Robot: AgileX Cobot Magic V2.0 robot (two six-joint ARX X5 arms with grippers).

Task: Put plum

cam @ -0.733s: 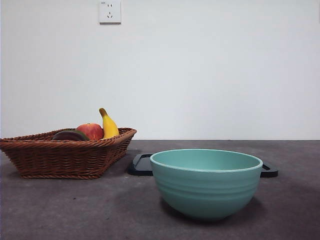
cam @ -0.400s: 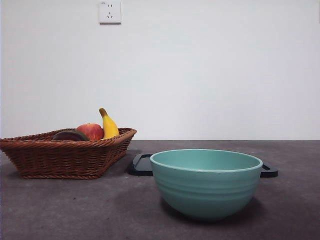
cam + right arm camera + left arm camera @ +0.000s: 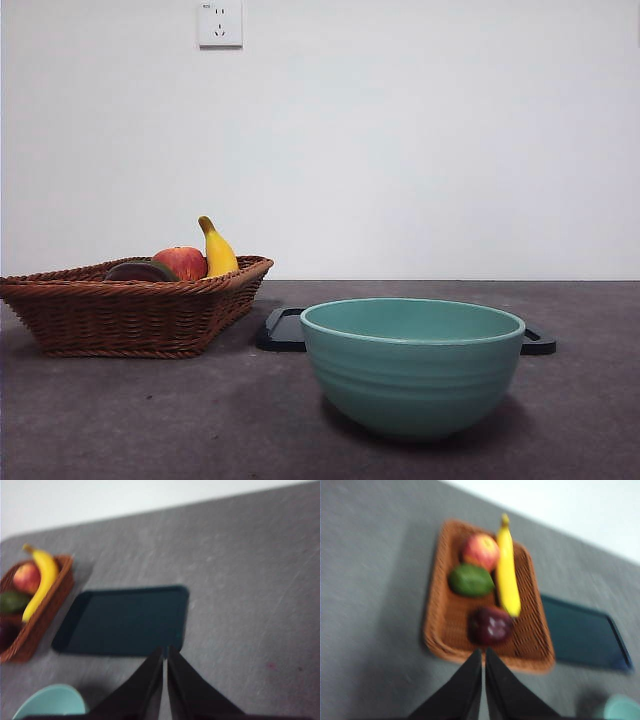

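Note:
The plum, dark maroon and glossy, lies in a brown wicker basket, in the corner nearest my left gripper. That gripper is shut and empty and hovers well above the height of the basket's rim, apart from the plum. In the front view the basket stands at the left, and a dark low fruit shows over its rim; I cannot tell if it is the plum. My right gripper is shut and empty held high, short of a dark tray. Neither gripper shows in the front view.
The basket also holds a red apple, a dark green fruit and a banana. A teal bowl stands at the front centre, with the dark tray behind it.

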